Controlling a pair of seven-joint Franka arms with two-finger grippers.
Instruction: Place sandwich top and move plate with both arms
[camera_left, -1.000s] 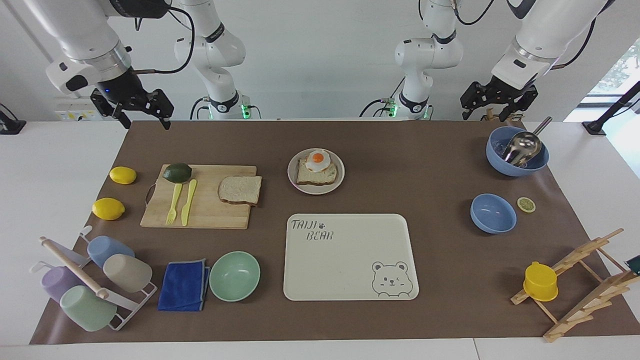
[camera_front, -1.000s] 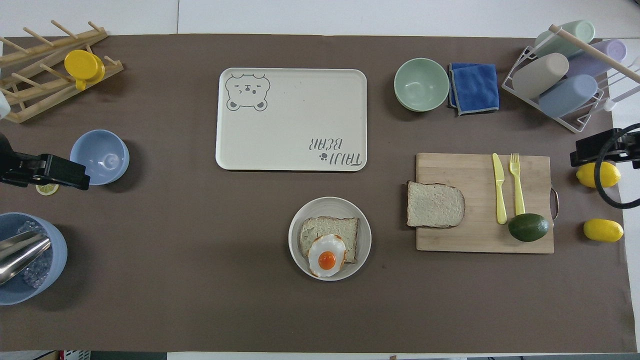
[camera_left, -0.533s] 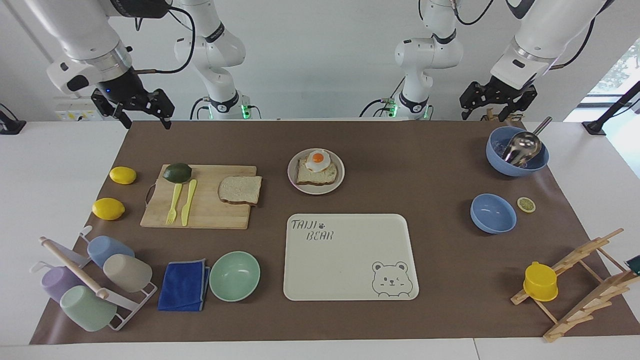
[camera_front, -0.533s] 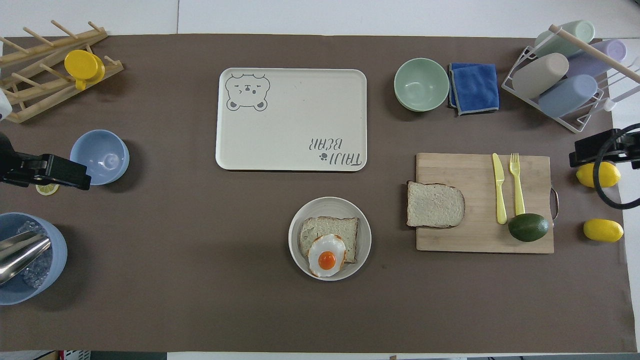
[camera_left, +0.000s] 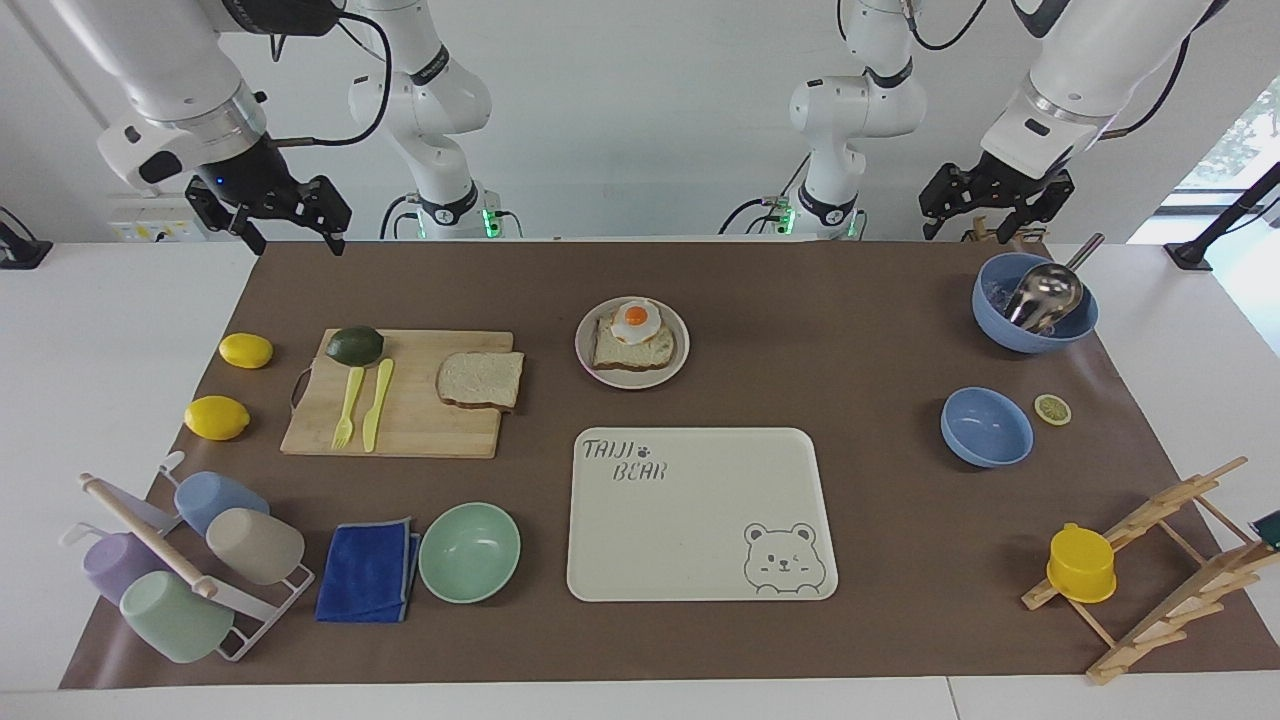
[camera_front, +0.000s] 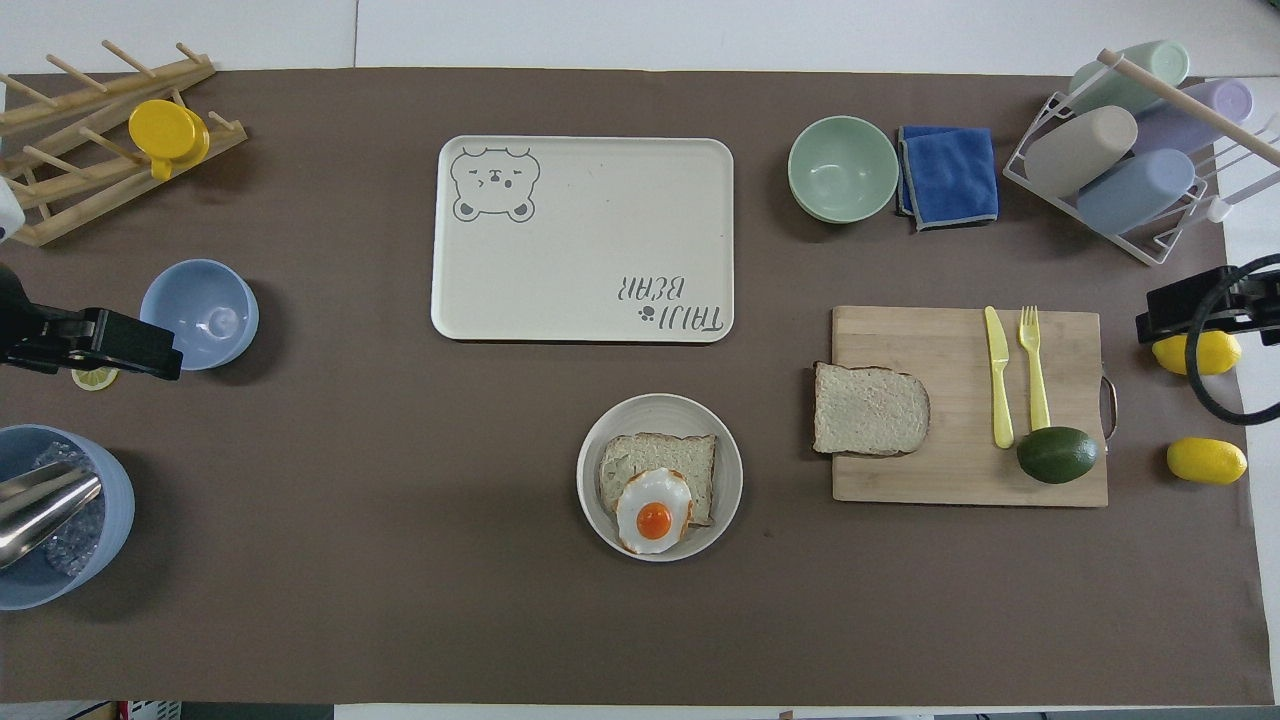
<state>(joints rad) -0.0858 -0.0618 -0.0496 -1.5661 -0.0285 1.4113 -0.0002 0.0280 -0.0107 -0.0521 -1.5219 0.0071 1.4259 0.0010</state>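
The sandwich top (camera_left: 481, 379) (camera_front: 870, 409) lies flat on the wooden cutting board (camera_left: 420, 425), at the board's end nearest the plate. The plate (camera_left: 680, 365) (camera_front: 660, 412) sits mid-table and carries a paler slice with a fried egg (camera_left: 636, 318) on it. My right gripper (camera_left: 295, 238) (camera_front: 1190, 305) hangs open and empty, high over the mat at the right arm's end. High up near the small blue bowl (camera_left: 1000, 325), my left gripper (camera_left: 983, 225) (camera_front: 100, 345) is open and holds nothing. Both arms stand well apart from the bread and the plate.
An avocado (camera_left: 354, 345), a yellow fork and a knife share the board, with two lemons (camera_left: 216, 417) beside it. The bear tray (camera_left: 700, 515) lies farther from the robots than the plate. Also on the mat are a mint bowl (camera_left: 469, 551), a blue cloth, a cup rack, a small blue bowl (camera_left: 986, 427) and a wooden rack.
The right gripper has barely moved. The left gripper and everything on the table have stayed where they were.
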